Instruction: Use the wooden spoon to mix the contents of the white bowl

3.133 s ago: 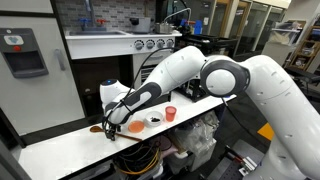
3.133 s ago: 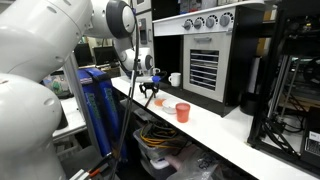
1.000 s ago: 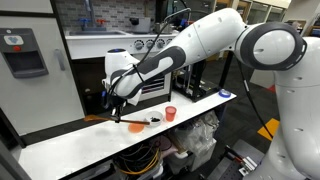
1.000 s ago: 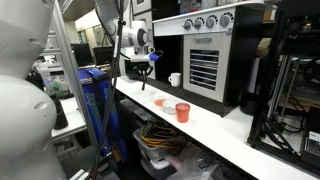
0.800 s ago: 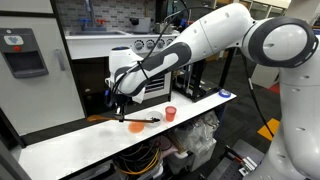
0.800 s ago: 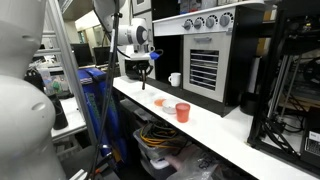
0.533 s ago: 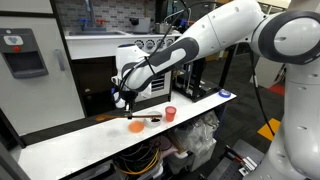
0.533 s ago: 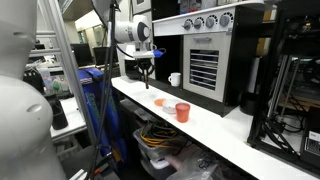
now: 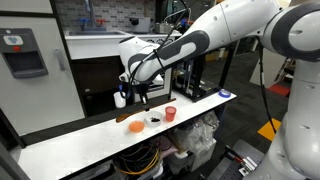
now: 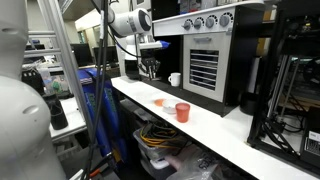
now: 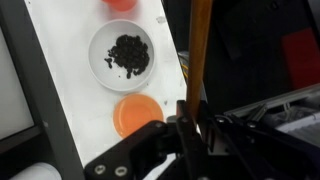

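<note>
- wooden spoon [image 11: 197, 50] is off the counter now. three seconds back my gripper was low at the counter, off to one side of the dishes. since then the arm has risen and swung across toward them, taking the spoon along.
- gripper [image 11: 190, 116] is closed on the spoon's handle. in the wrist view the handle runs straight out from between the fingers [image 11: 207, 128] and leaves the top of the frame, so i can't see the head.
- in an exterior view the gripper [image 9: 136, 95] hangs well above the white counter [image 9: 60, 145], over the cluster of small dishes.
- white bowl [image 11: 121, 55] sits on the counter between the orange dish [image 11: 137, 115] and a red cup [image 11: 120, 4]. nothing is touching it, and the contents [image 11: 129, 54] lie as a dark heap in its middle.
- the handle passes beside the bowl, out past the counter edge, not over it.
- my reading: the pick-up is done and the stirring hasn't begun. next i need to bring the head over the bowl and lower it in gently. the bowl looks shallow and light enough to slide or spill.
</note>
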